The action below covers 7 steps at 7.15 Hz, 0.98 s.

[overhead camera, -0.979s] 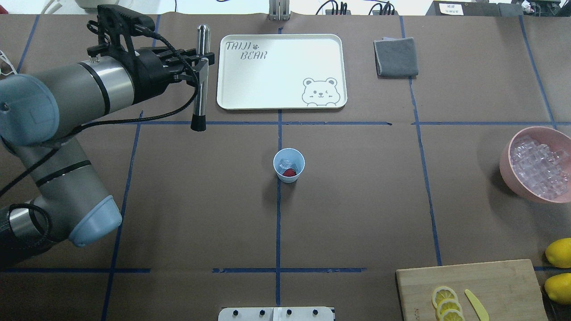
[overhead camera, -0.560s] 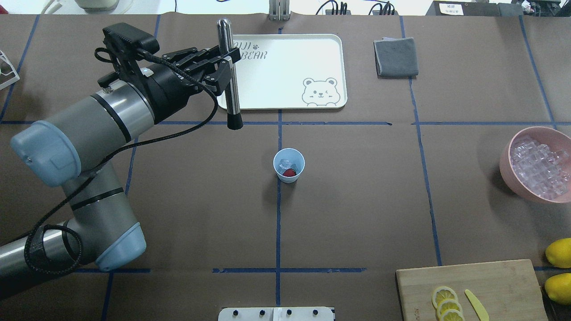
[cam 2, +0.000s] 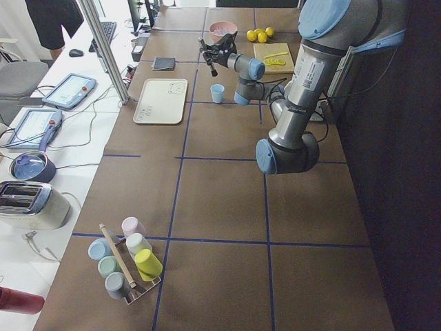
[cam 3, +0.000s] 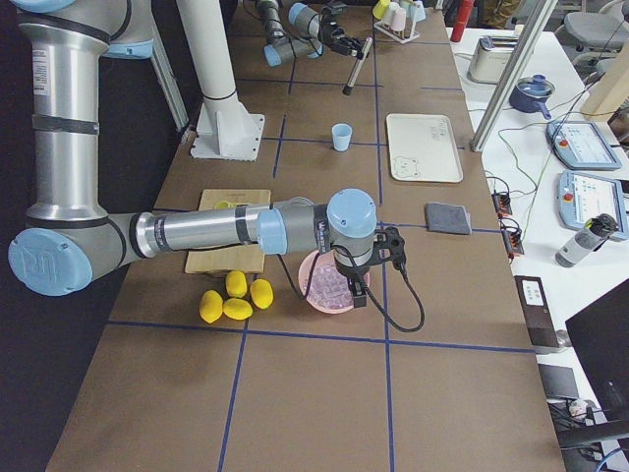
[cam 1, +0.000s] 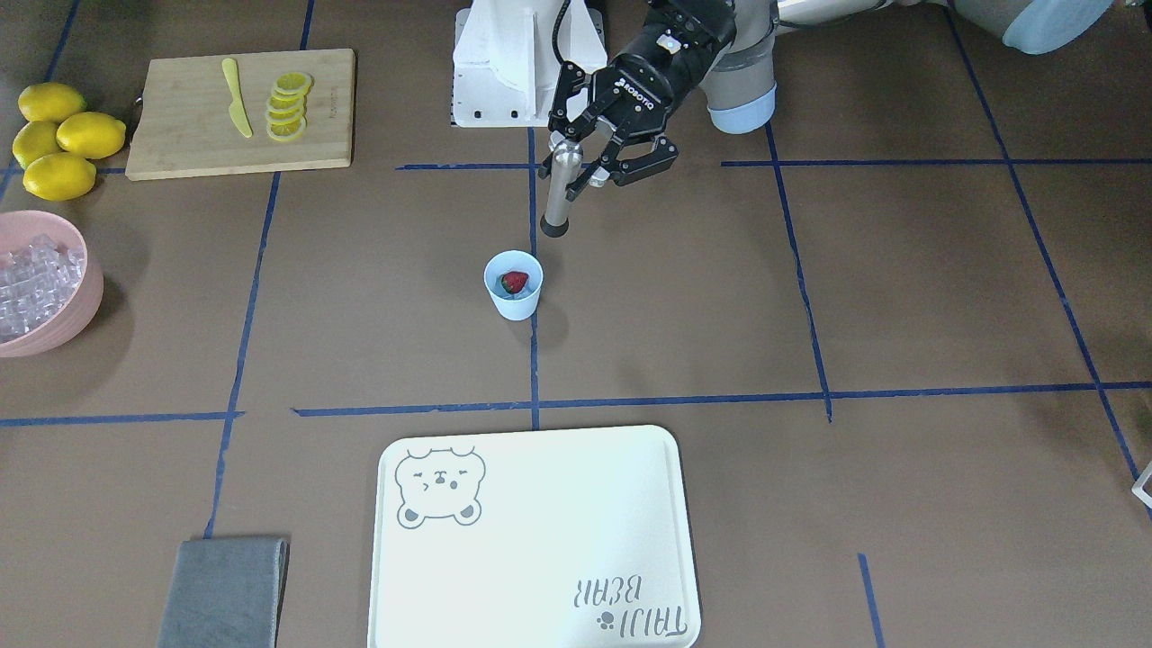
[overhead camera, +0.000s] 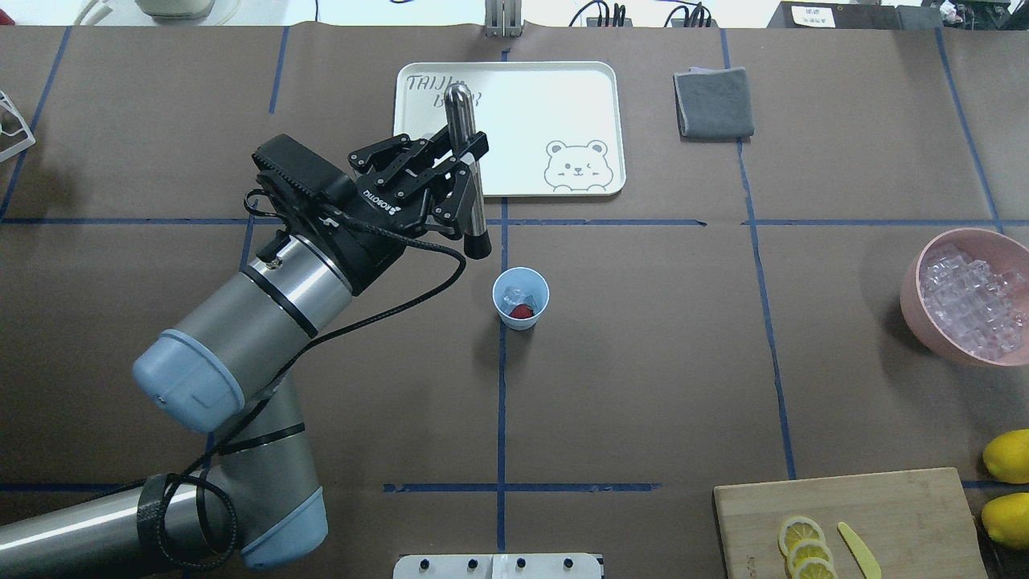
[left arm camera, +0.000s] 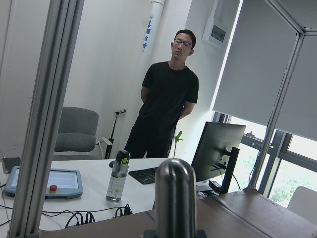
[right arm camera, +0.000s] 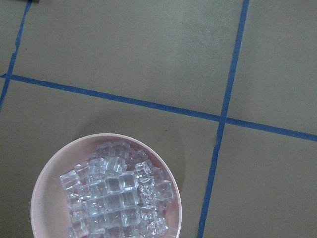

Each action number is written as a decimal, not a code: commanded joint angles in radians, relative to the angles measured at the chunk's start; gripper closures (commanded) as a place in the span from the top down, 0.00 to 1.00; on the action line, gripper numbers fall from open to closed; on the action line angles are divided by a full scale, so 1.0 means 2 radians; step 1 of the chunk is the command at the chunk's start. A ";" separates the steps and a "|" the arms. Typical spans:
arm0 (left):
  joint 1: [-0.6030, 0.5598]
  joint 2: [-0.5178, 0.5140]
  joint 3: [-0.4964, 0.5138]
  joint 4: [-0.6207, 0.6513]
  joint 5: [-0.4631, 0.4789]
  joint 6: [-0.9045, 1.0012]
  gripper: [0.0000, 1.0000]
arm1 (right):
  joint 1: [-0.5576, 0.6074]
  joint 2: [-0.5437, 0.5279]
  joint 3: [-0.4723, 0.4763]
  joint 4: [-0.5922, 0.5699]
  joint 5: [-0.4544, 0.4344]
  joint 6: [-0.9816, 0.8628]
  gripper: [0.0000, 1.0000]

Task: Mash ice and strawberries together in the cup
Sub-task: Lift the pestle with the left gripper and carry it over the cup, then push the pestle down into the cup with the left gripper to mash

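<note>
The light-blue cup [overhead camera: 521, 281] stands at the table's middle, also in the front view [cam 1: 514, 301]. In it lie a red strawberry [overhead camera: 522, 311] and clear ice [overhead camera: 513, 293]; the berry also shows in the front view [cam 1: 515, 283]. My left gripper [overhead camera: 460, 173] is shut on a steel muddler [overhead camera: 474, 209] with a black tip, held nearly upright. The tip hangs above the table, just beside the cup on the left arm's side. The muddler's rounded top shows in the left wrist view [left arm camera: 176, 198]. My right gripper [cam 3: 360, 292] hovers over the pink bowl; it is wide open.
A pink bowl [overhead camera: 912, 297] full of ice cubes [right arm camera: 116, 196] stands at the right edge. A white bear tray [overhead camera: 514, 161] and a grey cloth [overhead camera: 713, 103] lie at the back. A cutting board [overhead camera: 884, 507] with lemon slices and whole lemons [overhead camera: 1009, 454] are front right.
My left arm has swung right and toward the cup, carrying the muddler from beside the tray's left edge to just beside the cup.
</note>
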 commanded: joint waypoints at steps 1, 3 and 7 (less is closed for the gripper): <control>0.005 -0.037 0.093 -0.075 0.012 0.037 0.00 | 0.000 -0.001 0.000 0.000 0.000 0.000 0.99; 0.012 -0.069 0.133 -0.090 0.024 0.038 0.00 | -0.001 0.002 -0.001 0.000 -0.001 0.000 0.99; 0.034 -0.076 0.172 -0.128 0.027 0.037 0.00 | 0.000 0.002 0.000 0.000 0.000 0.000 0.99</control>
